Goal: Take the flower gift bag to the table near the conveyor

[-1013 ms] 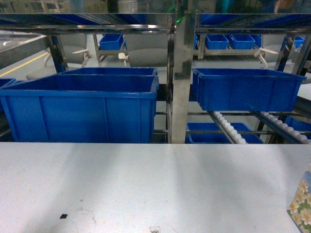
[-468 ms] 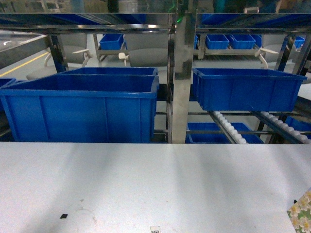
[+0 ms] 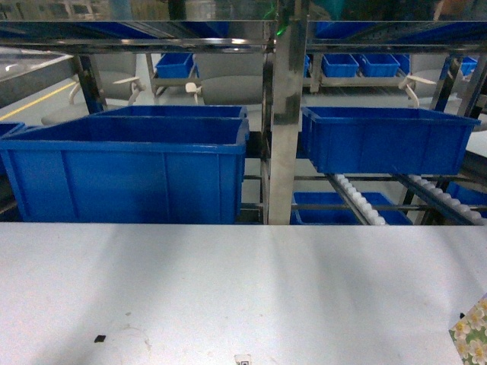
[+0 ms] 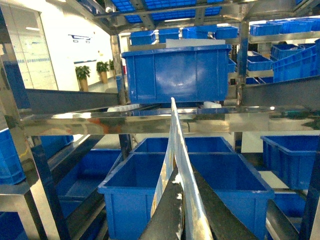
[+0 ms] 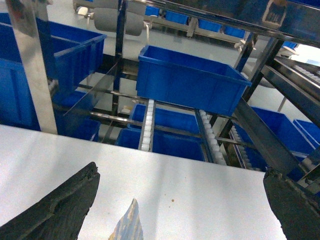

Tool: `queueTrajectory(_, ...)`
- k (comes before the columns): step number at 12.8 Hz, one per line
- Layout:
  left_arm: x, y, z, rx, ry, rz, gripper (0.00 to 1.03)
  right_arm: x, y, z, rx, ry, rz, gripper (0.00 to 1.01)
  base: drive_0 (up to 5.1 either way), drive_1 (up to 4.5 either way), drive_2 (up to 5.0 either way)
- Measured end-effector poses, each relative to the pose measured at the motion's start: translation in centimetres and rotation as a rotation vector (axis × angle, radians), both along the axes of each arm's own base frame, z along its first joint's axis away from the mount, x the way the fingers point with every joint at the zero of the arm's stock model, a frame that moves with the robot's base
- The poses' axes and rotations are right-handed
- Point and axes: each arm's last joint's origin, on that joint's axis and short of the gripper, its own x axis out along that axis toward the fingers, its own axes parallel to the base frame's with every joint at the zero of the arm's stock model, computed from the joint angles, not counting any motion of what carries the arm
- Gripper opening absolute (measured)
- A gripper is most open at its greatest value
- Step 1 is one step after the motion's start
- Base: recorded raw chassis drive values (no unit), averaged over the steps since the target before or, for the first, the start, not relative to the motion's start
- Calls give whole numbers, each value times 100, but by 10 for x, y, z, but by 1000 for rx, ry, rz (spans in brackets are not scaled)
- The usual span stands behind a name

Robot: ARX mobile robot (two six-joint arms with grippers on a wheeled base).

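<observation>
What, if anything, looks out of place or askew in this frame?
Only the flower gift bag: it barely shows at the head view's lower right corner, tilted, over the table edge. The blue bins sit square in the rack, the conveyor rollers look intact, and nothing is spilled.

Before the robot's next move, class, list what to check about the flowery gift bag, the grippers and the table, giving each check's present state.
1. Flower-printed gift bag standing on the wide pale grey-white table: cannot tell; only its corner shows.
2. Right gripper open: ok; the bag's tip lies between its spread fingers.
3. Bare tabletop by the white-roller conveyor: ok.
4. Left gripper free: not ok; shut on the gift bag.
</observation>
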Motion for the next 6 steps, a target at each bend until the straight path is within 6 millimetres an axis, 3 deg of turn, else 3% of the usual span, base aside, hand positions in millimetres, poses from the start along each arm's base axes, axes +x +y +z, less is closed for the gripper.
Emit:
queueTrajectory(3, 0, 0, 0, 0, 0, 0, 2, -42, 6, 18, -10, -51, -1, 98, 0, 0, 0)
queueTrajectory(6, 8, -9, -1, 0, -12, -9, 2, -46, 8, 20, -15, -71, -7, 98, 0, 0, 0)
